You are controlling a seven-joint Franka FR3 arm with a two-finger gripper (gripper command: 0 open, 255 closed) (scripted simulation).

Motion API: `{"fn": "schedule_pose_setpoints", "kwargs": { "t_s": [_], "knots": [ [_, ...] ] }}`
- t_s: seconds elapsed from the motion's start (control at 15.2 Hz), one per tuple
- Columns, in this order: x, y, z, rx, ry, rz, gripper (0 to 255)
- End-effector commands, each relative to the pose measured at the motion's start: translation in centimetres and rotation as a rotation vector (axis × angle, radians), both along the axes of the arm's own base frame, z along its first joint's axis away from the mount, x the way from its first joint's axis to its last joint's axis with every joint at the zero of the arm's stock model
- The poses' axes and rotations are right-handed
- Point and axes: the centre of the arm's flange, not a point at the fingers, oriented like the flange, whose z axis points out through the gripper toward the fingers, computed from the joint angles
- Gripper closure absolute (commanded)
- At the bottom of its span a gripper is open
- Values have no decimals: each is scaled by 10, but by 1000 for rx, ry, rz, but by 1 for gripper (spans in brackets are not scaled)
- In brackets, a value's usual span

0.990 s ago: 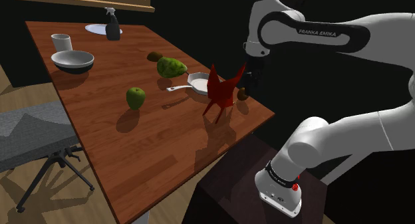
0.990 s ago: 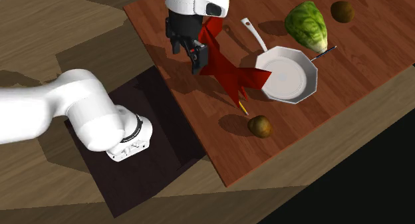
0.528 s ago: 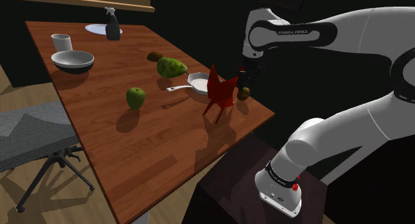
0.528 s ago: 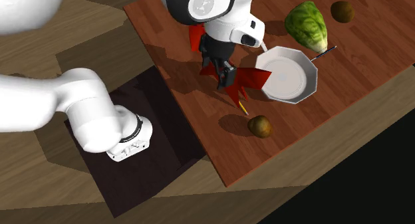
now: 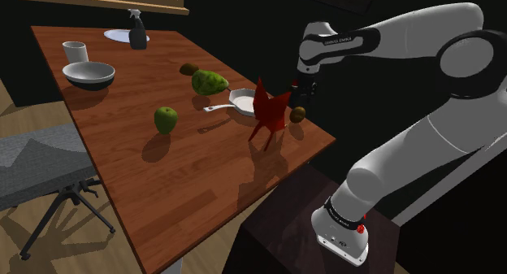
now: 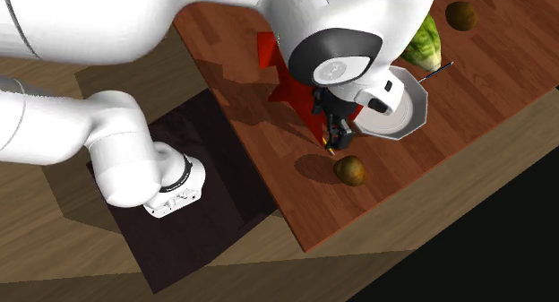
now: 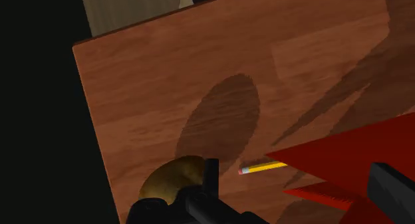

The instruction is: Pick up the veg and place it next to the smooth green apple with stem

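Wooden table [image 5: 179,175] bears a white pan [image 5: 244,98]; fingers [image 7: 211,179] spread apart just beside the brown veg [image 7: 169,181].

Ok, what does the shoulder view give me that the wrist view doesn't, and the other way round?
Shoulder view: the green apple, the leafy green head, the white pan, the bowl further back. Wrist view: a yellow pencil at the edge of the red folded figure, and the gripper open. Shared: the brown potato-like lump, the red folded figure, the wooden table.
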Motion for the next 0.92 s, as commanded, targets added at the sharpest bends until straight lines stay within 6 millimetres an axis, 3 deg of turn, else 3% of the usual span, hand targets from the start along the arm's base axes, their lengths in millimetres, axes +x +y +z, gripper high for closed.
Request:
{"fn": "schedule_pose_setpoints", "kwargs": {
  "t_s": [0.0,0.46,0.86],
  "knots": [
    [3,-26,-8,-3,-11,-56,0],
    [11,-110,-37,-7,-50,-238,0],
    [8,-110,-69,-7,-50,-238,0]
  ]
}}
